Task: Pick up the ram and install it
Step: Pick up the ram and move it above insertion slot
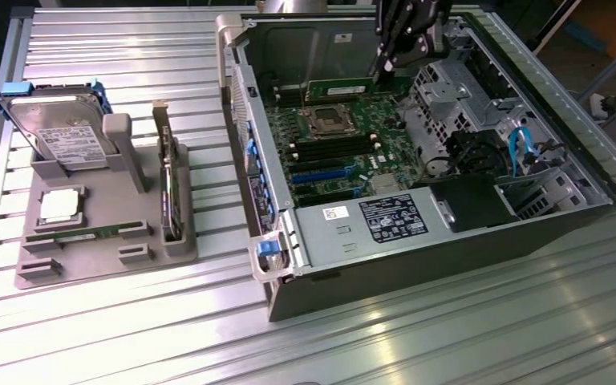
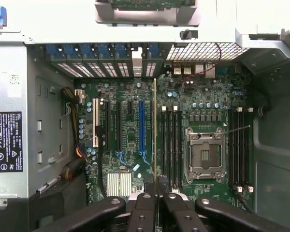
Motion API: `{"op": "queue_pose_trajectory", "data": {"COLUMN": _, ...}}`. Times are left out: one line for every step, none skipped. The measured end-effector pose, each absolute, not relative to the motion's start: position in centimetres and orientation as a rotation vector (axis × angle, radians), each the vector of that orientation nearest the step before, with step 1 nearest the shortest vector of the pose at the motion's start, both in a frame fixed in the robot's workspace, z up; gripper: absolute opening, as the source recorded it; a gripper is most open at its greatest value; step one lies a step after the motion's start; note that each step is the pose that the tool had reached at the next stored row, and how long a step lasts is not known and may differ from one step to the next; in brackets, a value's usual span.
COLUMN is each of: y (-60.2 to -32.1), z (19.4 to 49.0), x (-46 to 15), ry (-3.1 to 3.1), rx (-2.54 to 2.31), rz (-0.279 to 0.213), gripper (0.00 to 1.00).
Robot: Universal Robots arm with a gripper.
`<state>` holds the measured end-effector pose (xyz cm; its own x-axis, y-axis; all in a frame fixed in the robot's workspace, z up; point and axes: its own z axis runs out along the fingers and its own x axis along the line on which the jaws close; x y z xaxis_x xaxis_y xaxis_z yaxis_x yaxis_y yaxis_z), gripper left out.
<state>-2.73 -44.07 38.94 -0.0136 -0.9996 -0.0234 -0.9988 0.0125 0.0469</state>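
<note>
My gripper hangs inside the open computer case, shut on the ram, a long green stick held on edge above the motherboard. In the wrist view the ram appears edge-on as a thin line running out from between my fingertips. It hovers just beside a bank of black memory slots, next to the empty silver processor socket. A second bank of slots lies on the socket's other side.
On the exterior view's left, a grey holder tray carries a hard drive, a silver processor chip, a dark card on edge and another green stick. The power supply and drive cage crowd the case.
</note>
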Motion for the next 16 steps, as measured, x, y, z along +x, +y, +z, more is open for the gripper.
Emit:
{"op": "queue_pose_trajectory", "data": {"y": -44.0, "z": 38.9, "x": -2.7, "ry": -2.224, "rx": 2.195, "rz": -0.078, "gripper": 0.12}}
{"op": "queue_pose_trajectory", "data": {"y": -43.9, "z": 38.9, "x": -2.7, "ry": -2.224, "rx": 2.195, "rz": -0.078, "gripper": 0.12}}
{"op": "queue_pose_trajectory", "data": {"y": -43.9, "z": 38.9, "x": -2.7, "ry": -2.224, "rx": 2.195, "rz": -0.078, "gripper": 0.12}}
{"op": "queue_pose_trajectory", "data": {"y": -43.8, "z": 38.9, "x": -2.7, "ry": -2.224, "rx": 2.195, "rz": -0.078, "gripper": 0.12}}
{"op": "queue_pose_trajectory", "data": {"y": -43.7, "z": 38.9, "x": -2.7, "ry": -2.224, "rx": 2.195, "rz": -0.078, "gripper": 0.12}}
{"op": "queue_pose_trajectory", "data": {"y": -43.6, "z": 38.9, "x": -2.7, "ry": -2.224, "rx": 2.195, "rz": -0.078, "gripper": 0.12}}
{"op": "queue_pose_trajectory", "data": {"y": -43.5, "z": 38.9, "x": -2.7, "ry": -2.224, "rx": 2.195, "rz": -0.078, "gripper": 0.12}}
{"op": "queue_pose_trajectory", "data": {"y": -43.4, "z": 38.9, "x": -2.7, "ry": -2.224, "rx": 2.195, "rz": -0.078, "gripper": 0.12}}
{"op": "queue_pose_trajectory", "data": {"y": -43.3, "z": 38.9, "x": -2.7, "ry": -2.224, "rx": 2.195, "rz": -0.078, "gripper": 0.12}}
{"op": "queue_pose_trajectory", "data": {"y": -43.2, "z": 38.9, "x": -2.7, "ry": -2.224, "rx": 2.195, "rz": -0.078, "gripper": 0.12}}
{"op": "queue_pose_trajectory", "data": {"y": -43.0, "z": 38.8, "x": -2.7, "ry": -2.224, "rx": 2.195, "rz": -0.078, "gripper": 0.12}}
{"op": "queue_pose_trajectory", "data": {"y": -42.9, "z": 38.8, "x": -2.7, "ry": -2.224, "rx": 2.195, "rz": -0.078, "gripper": 0.12}}
{"op": "queue_pose_trajectory", "data": {"y": -42.8, "z": 38.8, "x": -2.7, "ry": -2.223, "rx": 2.195, "rz": -0.078, "gripper": 0.12}}
{"op": "queue_pose_trajectory", "data": {"y": -42.6, "z": 38.8, "x": -2.7, "ry": -2.223, "rx": 2.195, "rz": -0.078, "gripper": 0.12}}
{"op": "queue_pose_trajectory", "data": {"y": -42.6, "z": 38.8, "x": -2.7, "ry": -2.223, "rx": 2.195, "rz": -0.078, "gripper": 0.12}}
{"op": "queue_pose_trajectory", "data": {"y": -42.6, "z": 38.8, "x": -2.7, "ry": -2.223, "rx": 2.195, "rz": -0.078, "gripper": 0.12}}
